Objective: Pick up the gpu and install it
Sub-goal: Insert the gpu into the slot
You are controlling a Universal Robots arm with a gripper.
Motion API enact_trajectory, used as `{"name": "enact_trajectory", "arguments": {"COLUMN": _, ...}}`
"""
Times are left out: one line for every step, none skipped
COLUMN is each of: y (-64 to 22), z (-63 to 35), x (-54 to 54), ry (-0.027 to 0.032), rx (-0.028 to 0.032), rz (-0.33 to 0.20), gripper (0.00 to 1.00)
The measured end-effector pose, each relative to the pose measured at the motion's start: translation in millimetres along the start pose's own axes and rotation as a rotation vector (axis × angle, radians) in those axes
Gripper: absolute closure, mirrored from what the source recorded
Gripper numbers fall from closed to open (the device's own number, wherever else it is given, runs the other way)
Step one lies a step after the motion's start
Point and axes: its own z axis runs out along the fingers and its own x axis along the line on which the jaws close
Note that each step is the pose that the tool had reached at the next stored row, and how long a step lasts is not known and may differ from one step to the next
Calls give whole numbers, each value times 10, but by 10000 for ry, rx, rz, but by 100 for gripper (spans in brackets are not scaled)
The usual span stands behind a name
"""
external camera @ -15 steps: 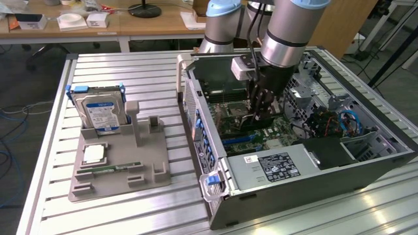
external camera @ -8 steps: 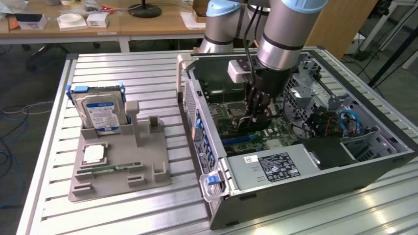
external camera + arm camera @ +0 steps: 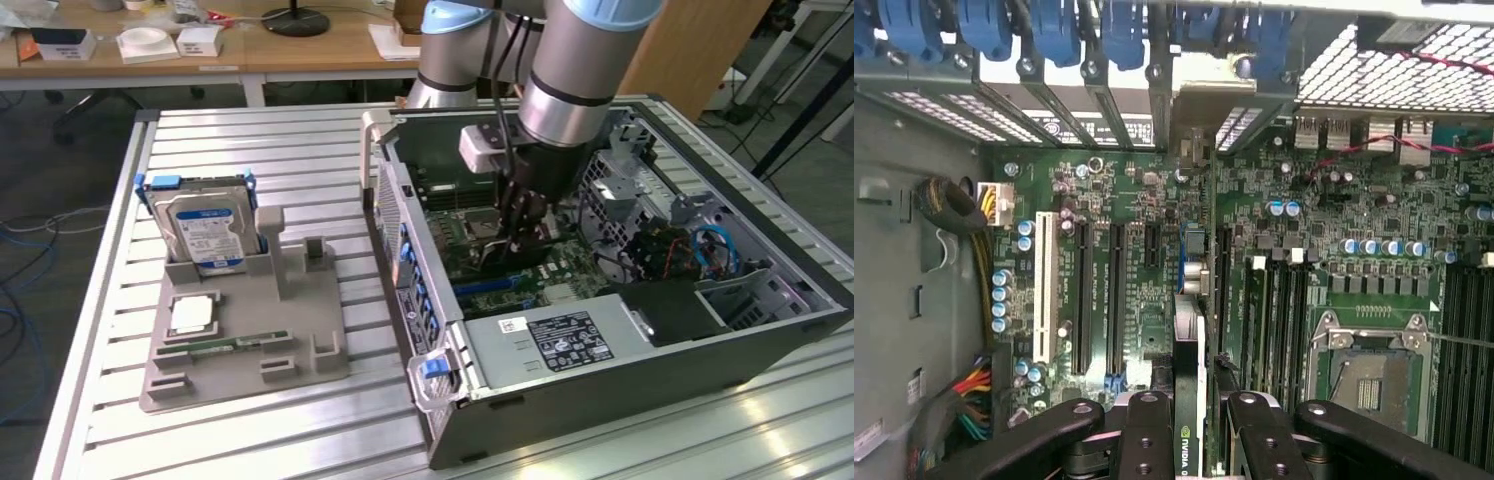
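End effector [image 3: 1192,425]: reaching down inside the open computer case [image 3: 641,385], its black fingers [image 3: 1147,440] clamping on the gpu.
Gpu [image 3: 1192,340]: hanging edge-on between the fingers, held upright over the green motherboard [image 3: 1134,200], its far end reaching toward the rear bracket openings.
Motherboard: lying flat in the case, long black expansion slots [image 3: 1099,290] running just beside the card.
Hard drive [image 3: 203,232]: standing upright in the grey holder [image 3: 240,340] on the table [image 3: 280,150], well apart from the case.
Memory stick [image 3: 220,346]: standing on its long edge in the holder.
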Motion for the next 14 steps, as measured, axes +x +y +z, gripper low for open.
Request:
{"name": "enact_trajectory", "arguments": {"y": 11, "z": 5, "x": 0, "ry": 1, "rx": 1, "rz": 0, "gripper": 74}}
{"name": "enact_trajectory", "arguments": {"y": 19, "z": 9, "x": 0, "ry": 3, "rx": 0, "rz": 0, "gripper": 74}}
{"name": "enact_trajectory", "arguments": {"y": 26, "z": 12, "x": 0, "ry": 4, "rx": -1, "rz": 0, "gripper": 74}}
{"name": "enact_trajectory", "arguments": {"y": 32, "z": 16, "x": 0, "ry": 7, "rx": 0, "rz": 0, "gripper": 74}}
{"name": "enact_trajectory", "arguments": {"y": 35, "z": 20, "x": -1, "ry": 9, "rx": 0, "rz": 1, "gripper": 74}}
{"name": "enact_trajectory", "arguments": {"y": 37, "z": 22, "x": 0, "ry": 12, "rx": 0, "rz": -1, "gripper": 74}}
{"name": "enact_trajectory", "arguments": {"y": 37, "z": 25, "x": 0, "ry": 13, "rx": -1, "rz": -2, "gripper": 74}}
{"name": "enact_trajectory", "arguments": {"y": 37, "z": 29, "x": 0, "ry": 12, "rx": 0, "rz": -2, "gripper": 74}}
{"name": "enact_trajectory", "arguments": {"y": 38, "z": 36, "x": 0, "ry": 11, "rx": 0, "rz": -1, "gripper": 74}}
{"name": "enact_trajectory", "arguments": {"y": 38, "z": 44, "x": 0, "ry": 11, "rx": 1, "rz": 0, "gripper": 74}}
{"name": "enact_trajectory", "arguments": {"y": 38, "z": 55, "x": 0, "ry": 12, "rx": 0, "rz": 0, "gripper": 74}}
{"name": "enact_trajectory", "arguments": {"y": 38, "z": 67, "x": 0, "ry": 12, "rx": 0, "rz": 0, "gripper": 74}}
{"name": "enact_trajectory", "arguments": {"y": 38, "z": 75, "x": 0, "ry": 12, "rx": 0, "rz": 1, "gripper": 74}}
{"name": "enact_trajectory", "arguments": {"y": 38, "z": 83, "x": 1, "ry": 12, "rx": 0, "rz": 1, "gripper": 74}}
